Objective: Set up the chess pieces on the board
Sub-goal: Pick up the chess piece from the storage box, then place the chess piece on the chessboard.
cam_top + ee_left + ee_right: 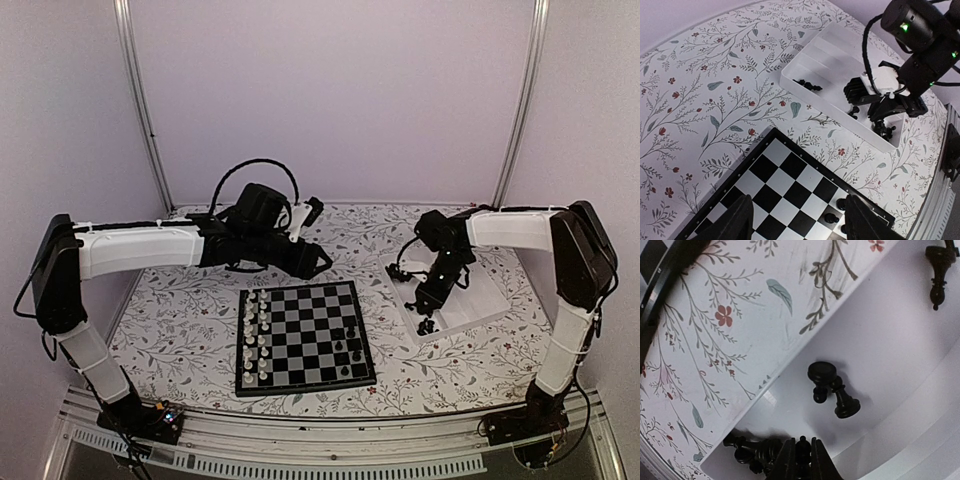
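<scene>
Glossy black moulded plastic, lathe-turned profiles: logged two chessmen (833, 392) lying flat and touching on the smooth white floor of the ridged tray (478, 300), long axes splayed at an angle, round bases pointing opposite ways. Logged a third chessman (936, 274) lying apart from them, also on its side, and a tangled heap (751, 451) in the tray's rounded near-left corner. Found right gripper (802, 441) down at that near end, fingers closed in a narrow V, pinching a black piece (802, 449); only its rounded top visible, axis not readable. Found tray right of the board (300, 300), apart from it. Noted board square, checkered, thin black rim, flat on floral-print cloth (180, 320); white chessmen (256, 335) upright in two columns at left edge, a few black ones (350, 345) upright near right edge. Found left gripper (800, 210) above the board's far-right part, fingers spread wide, nothing between.
</scene>
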`<state>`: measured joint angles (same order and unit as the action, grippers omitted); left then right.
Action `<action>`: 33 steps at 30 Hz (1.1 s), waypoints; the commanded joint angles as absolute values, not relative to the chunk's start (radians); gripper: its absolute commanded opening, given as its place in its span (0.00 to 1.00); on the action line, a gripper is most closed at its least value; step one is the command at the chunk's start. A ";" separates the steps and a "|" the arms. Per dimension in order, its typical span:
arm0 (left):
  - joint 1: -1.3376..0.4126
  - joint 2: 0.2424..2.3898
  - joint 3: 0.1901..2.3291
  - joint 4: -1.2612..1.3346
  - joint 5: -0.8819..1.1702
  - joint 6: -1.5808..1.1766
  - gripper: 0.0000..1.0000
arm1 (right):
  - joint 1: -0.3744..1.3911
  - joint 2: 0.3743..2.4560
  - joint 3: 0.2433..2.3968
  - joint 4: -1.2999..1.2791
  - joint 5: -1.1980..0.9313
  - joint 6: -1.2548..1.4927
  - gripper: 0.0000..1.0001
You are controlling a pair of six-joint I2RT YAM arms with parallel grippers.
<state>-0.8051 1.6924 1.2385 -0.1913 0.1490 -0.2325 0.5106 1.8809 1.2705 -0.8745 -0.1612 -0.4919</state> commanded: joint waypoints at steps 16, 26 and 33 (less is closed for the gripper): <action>-0.821 1.667 1.233 -0.134 0.174 -0.256 0.64 | 0.511 1.599 1.183 -0.603 -0.545 -0.614 0.06; -0.818 1.605 1.212 -0.146 0.124 -0.283 0.64 | 0.531 1.618 1.127 -0.152 -0.822 -0.541 0.07; -0.812 1.530 1.184 -0.177 0.073 -0.292 0.64 | 0.585 1.708 1.054 0.174 -0.799 -0.353 0.06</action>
